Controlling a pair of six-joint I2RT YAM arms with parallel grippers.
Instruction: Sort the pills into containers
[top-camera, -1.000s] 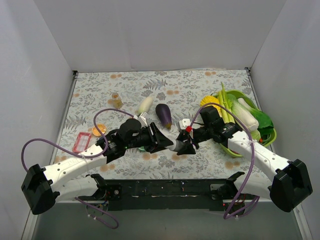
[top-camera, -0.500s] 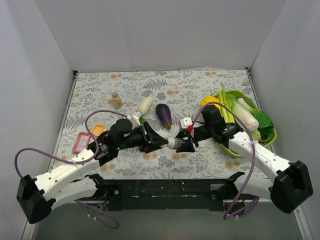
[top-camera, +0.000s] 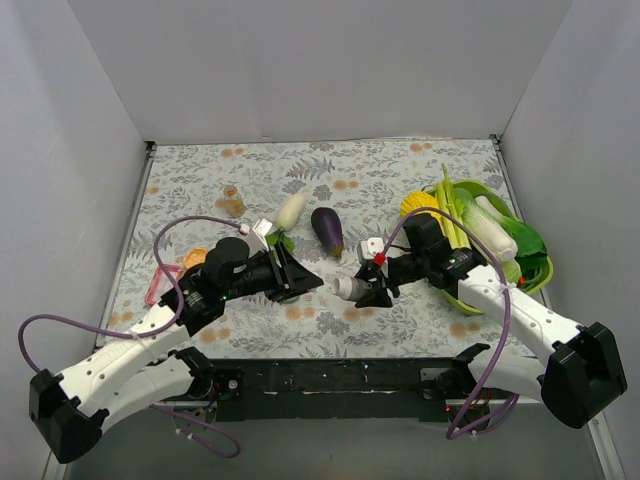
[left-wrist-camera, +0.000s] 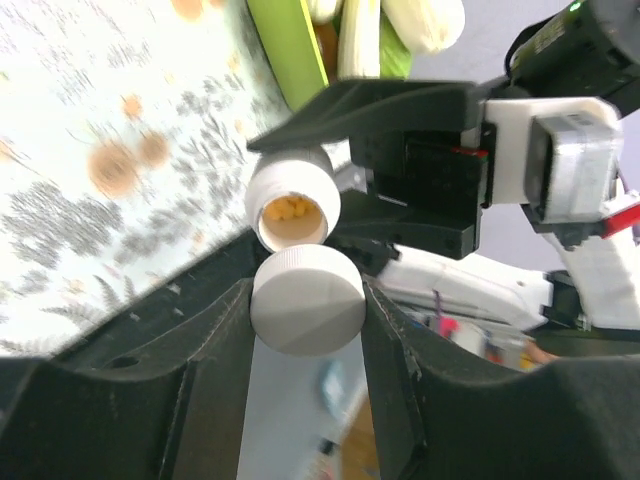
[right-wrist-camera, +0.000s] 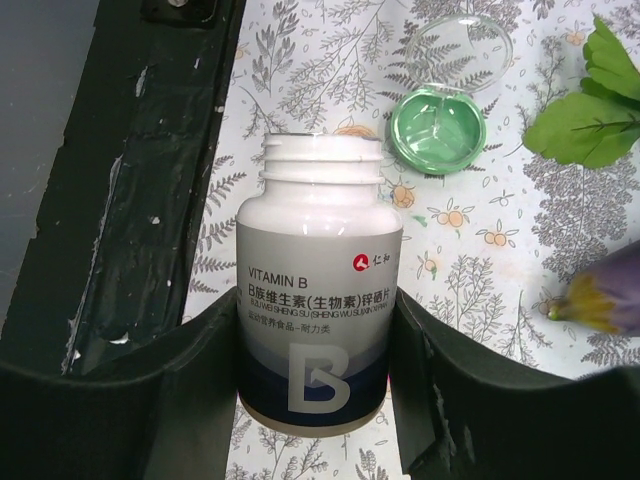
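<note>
Your left gripper (top-camera: 305, 282) is at a narrow-to-middle width, pinched on a white round ribbed screw cap (left-wrist-camera: 307, 300), with one black finger on each side of the cap. Your right gripper (top-camera: 368, 290) is closed around a white plastic vitamin B pill bottle (right-wrist-camera: 320, 330), fingers on either side of its lower body and the label facing the wrist camera.

The bottle is uncapped and lies roughly level in the top view. Its mouth points at the left gripper, with a small gap between the mouth and the left fingertips. In the left wrist view the open mouth sits just above the cap, and small yellow-orange pills (left-wrist-camera: 290, 208) show inside.

In the right wrist view, a small round translucent green dish (right-wrist-camera: 437, 130) lies on the leaf-print tablecloth (right-wrist-camera: 480, 250) beyond the bottle's neck and off to its right, clear of the bottle. A clear round plastic piece (right-wrist-camera: 460, 45) sits just behind the dish — I can't tell if the rims touch.

A small round translucent orange dish (top-camera: 196, 257) is over by the left forearm, well apart from the right gripper.

Further back between the arms are a dark purple eggplant (top-camera: 327, 230) and a white radish (top-camera: 291, 209). A large lime-green vegetable tray (top-camera: 480, 186) sits behind the right arm — full of greens.
</note>
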